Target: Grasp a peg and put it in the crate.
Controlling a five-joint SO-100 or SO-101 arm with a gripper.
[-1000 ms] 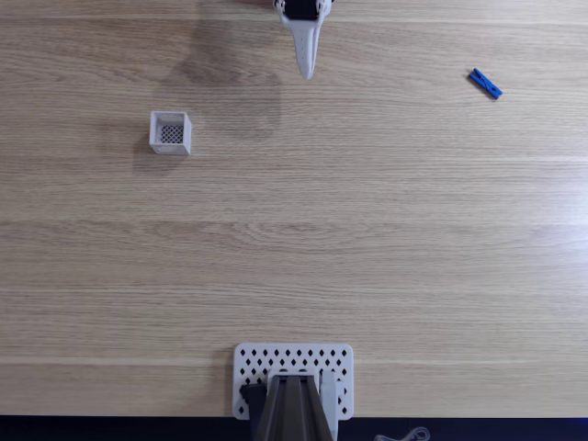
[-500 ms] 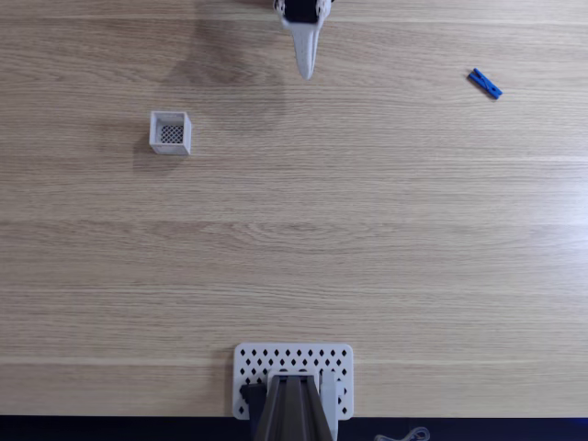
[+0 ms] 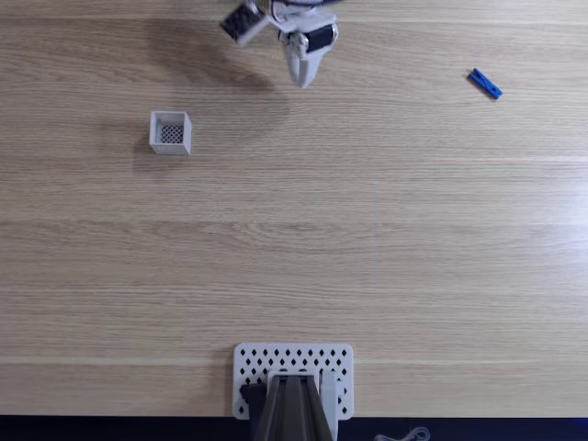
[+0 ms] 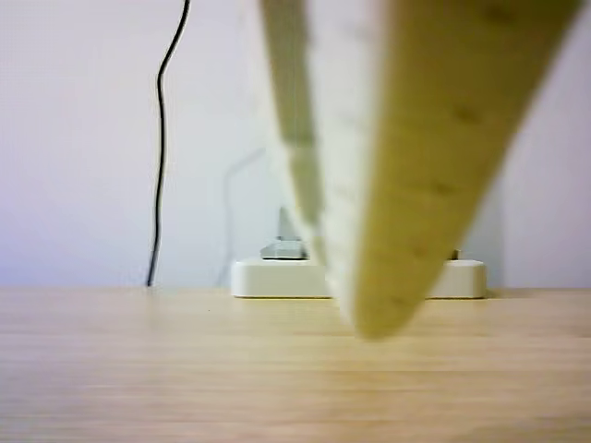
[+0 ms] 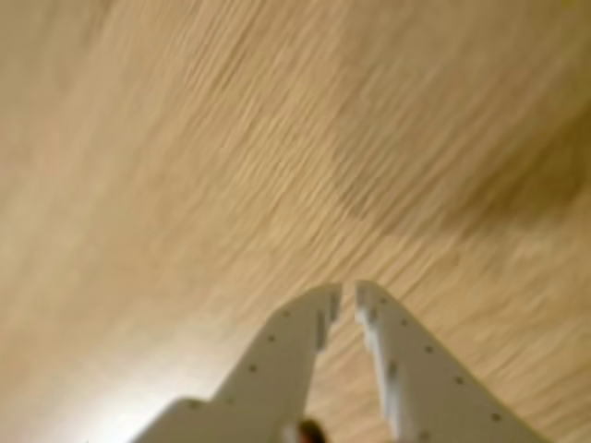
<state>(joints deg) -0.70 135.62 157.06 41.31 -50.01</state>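
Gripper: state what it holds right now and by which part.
Nothing. In the wrist view the gripper has its fingertips almost together with only bare table between them; the peg lies far off on the table.

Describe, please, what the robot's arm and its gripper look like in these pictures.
The gripper is white plastic: two long fingers tapering to narrow tips, with small round holes dotted along their flat faces. In the fixed view the gripper reads as a white pointed wedge below a black block, with a small dark boxy part beside it. No cables or markings are legible.
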